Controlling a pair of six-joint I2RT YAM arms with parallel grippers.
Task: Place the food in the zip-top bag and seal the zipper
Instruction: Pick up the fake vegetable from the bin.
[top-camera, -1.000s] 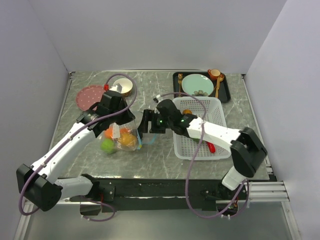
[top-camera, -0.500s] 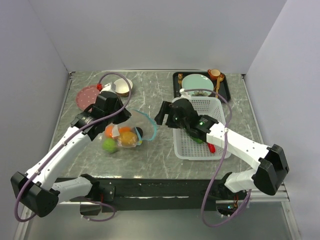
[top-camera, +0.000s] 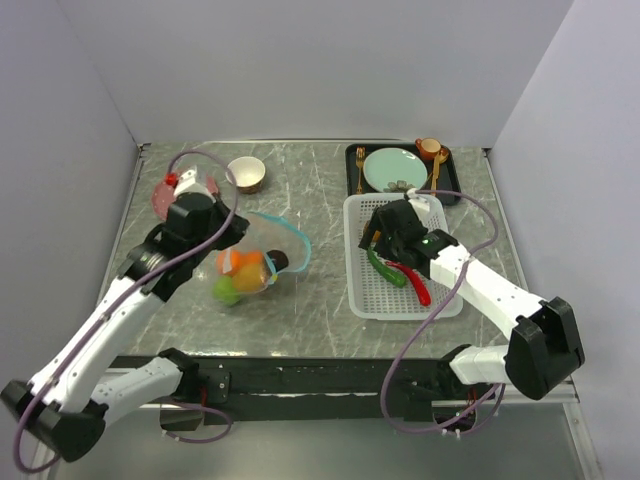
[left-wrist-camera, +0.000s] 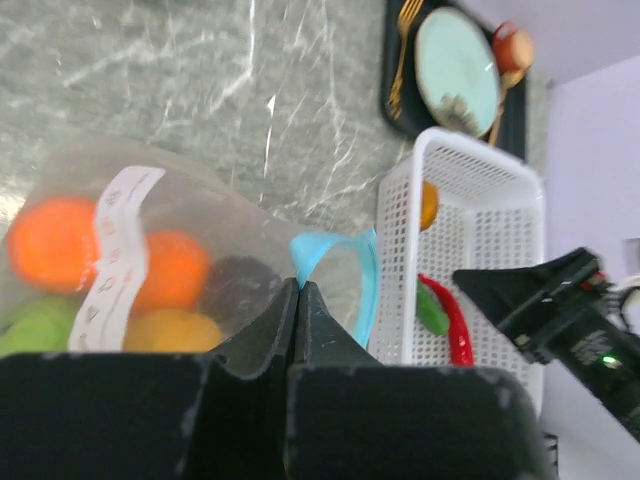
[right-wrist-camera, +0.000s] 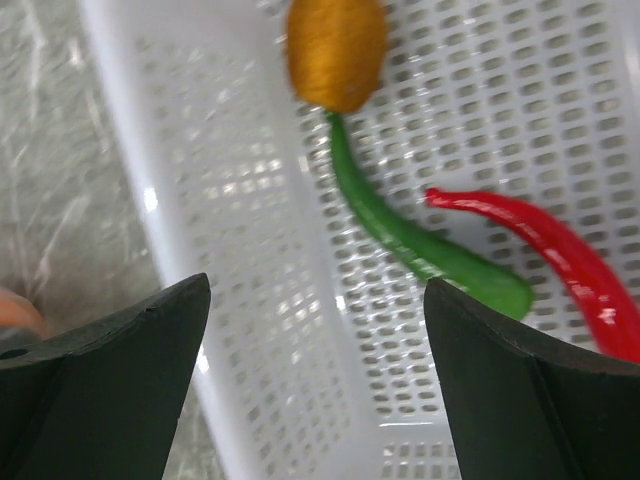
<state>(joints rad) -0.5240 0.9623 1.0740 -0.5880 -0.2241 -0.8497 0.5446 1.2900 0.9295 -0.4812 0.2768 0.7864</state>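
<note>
Robotics lab test cell: plain pale walls (top-camera: 300, 70) box in a marble-patterned tabletop (top-camera: 320, 310). A white left arm (top-camera: 105, 325) and a white right arm (top-camera: 485, 288) are bolted to a black rail (top-camera: 330, 375) at the near edge, with purple cables (top-camera: 386, 395) looping off them. The props look staged: toy fruit (top-camera: 245, 268) inside a clear zip-top bag (top-camera: 262, 238), a white mesh basket (top-camera: 351, 270), and a black tray (top-camera: 452, 185) carrying a teal plate (top-camera: 392, 168).

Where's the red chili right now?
Top view, right side: the chili lies in the white basket, just right of the green pepper.
</note>
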